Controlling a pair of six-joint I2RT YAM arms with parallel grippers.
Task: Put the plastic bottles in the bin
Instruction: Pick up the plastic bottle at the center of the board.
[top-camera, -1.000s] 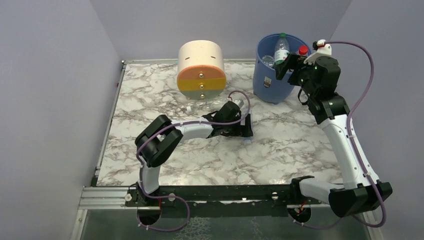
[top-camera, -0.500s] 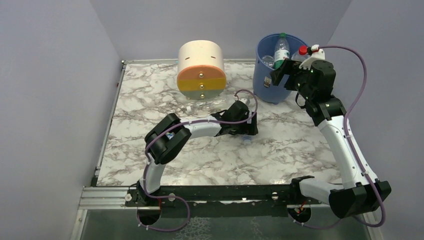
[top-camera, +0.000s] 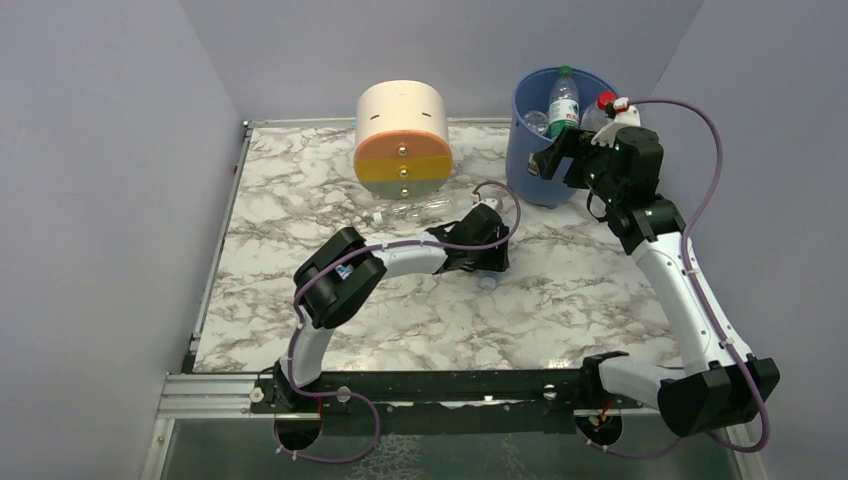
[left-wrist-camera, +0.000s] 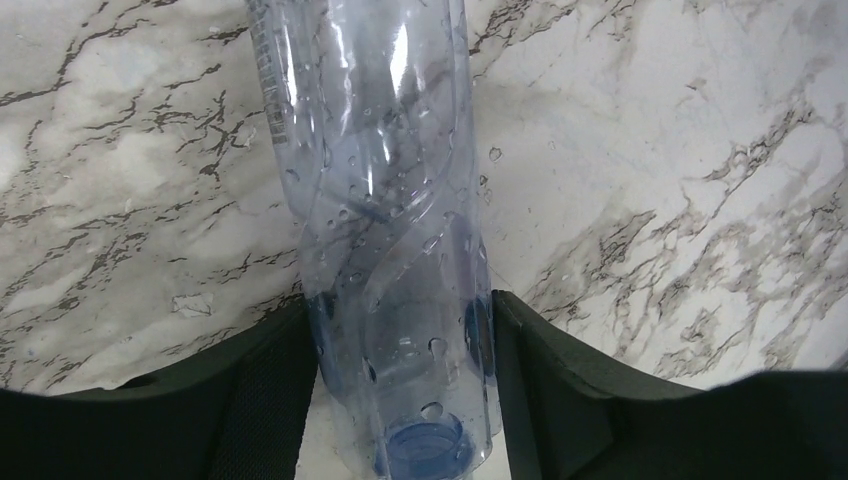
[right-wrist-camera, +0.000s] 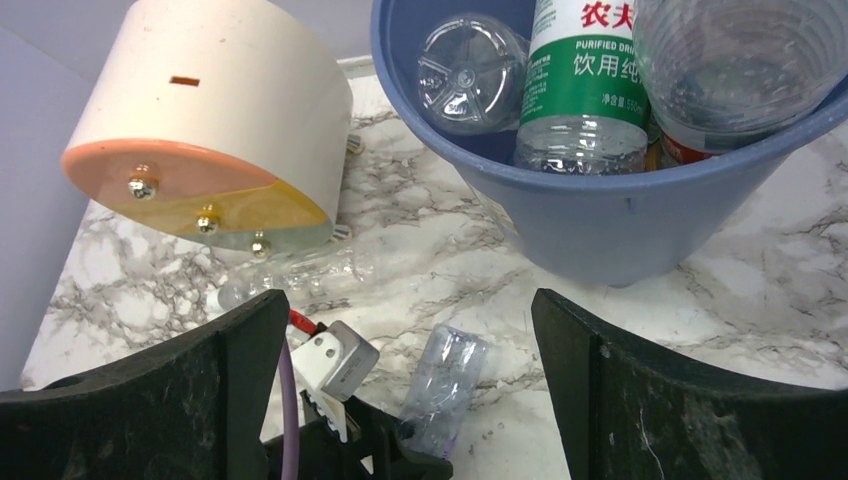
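Note:
A clear plastic bottle (left-wrist-camera: 380, 220) with a blue cap (left-wrist-camera: 425, 448) lies on the marble table. My left gripper (left-wrist-camera: 400, 385) is shut on its neck end, a black finger pressed to each side. The top view shows that gripper (top-camera: 487, 262) mid-table, with the cap (top-camera: 486, 281) poking out below it. Another clear bottle (top-camera: 420, 210) lies in front of the drawer unit. The blue bin (top-camera: 553, 190) at the back right holds several bottles, one with a green label (right-wrist-camera: 585, 70). My right gripper (top-camera: 552, 155) hangs open and empty by the bin's front rim, looking down at the held bottle (right-wrist-camera: 445, 385).
The cream-and-orange round drawer unit (top-camera: 403, 140) stands at the back, left of the bin (right-wrist-camera: 600, 220). Grey walls close in the table on the left, back and right. The left arm's purple cable (top-camera: 495, 200) loops above its wrist.
My left gripper has gone from open to shut on the blue-capped bottle. The right gripper has moved left and down from over the bin's rim to its front side.

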